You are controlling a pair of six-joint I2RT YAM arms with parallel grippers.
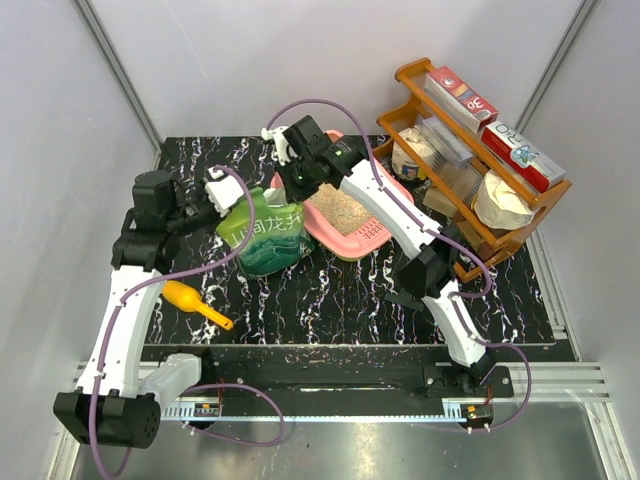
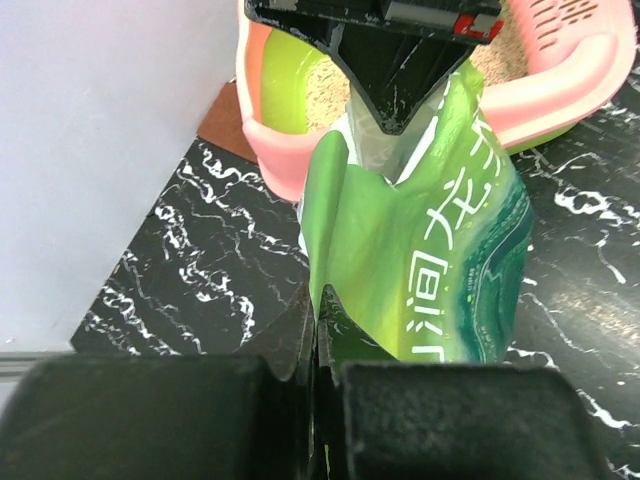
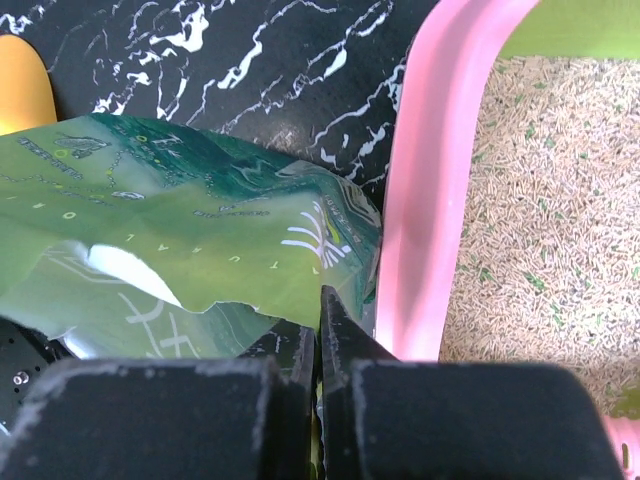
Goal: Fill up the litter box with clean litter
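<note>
**A:** Left end effector (image 2: 315, 325) first: clamped fully shut on a thin fold at one side of the green bag (image 1: 268, 238), with nothing else in its grip.

**B:** And the right end effector (image 3: 320, 310)? Closed just as tight, on the opposite corner of the same bag, right beside the pink rim.

**A:** Why two grips? Probably to keep a floppy pouch stretched between them and to steer its mouth. Hard to tip cleanly from a single pinch.

**B:** Location of the litter box (image 1: 330, 238)?

**A:** Toward the far edge of the table (image 1: 350, 300), a little right of the middle, close against the bag's upper end. Cannot tell whether actually touching.

**B:** Sensible placing: within reach of both arms, and snug to the bag to keep spills inside.

**A:** Anything in it yet?

**B:** Already a layer of beige litter (image 3: 540, 200) across the floor, with lime-green wall bare above. Hard to judge whether enough; likely partway through the fill.

**A:** Bag's mouth?

**B:** Impossible to make out from these views, whether open or which way turned.

**A:** Elsewhere?

**B:** Yellow scoop (image 1: 190, 300) lying near the near left corner, right beside the left arm. Wooden rack (image 1: 420, 72) with cartons and jars at the far right corner, just beside the box.

**A:** Worth watching: thin film slipping out of either pinch, and granules going over the rim.
</note>
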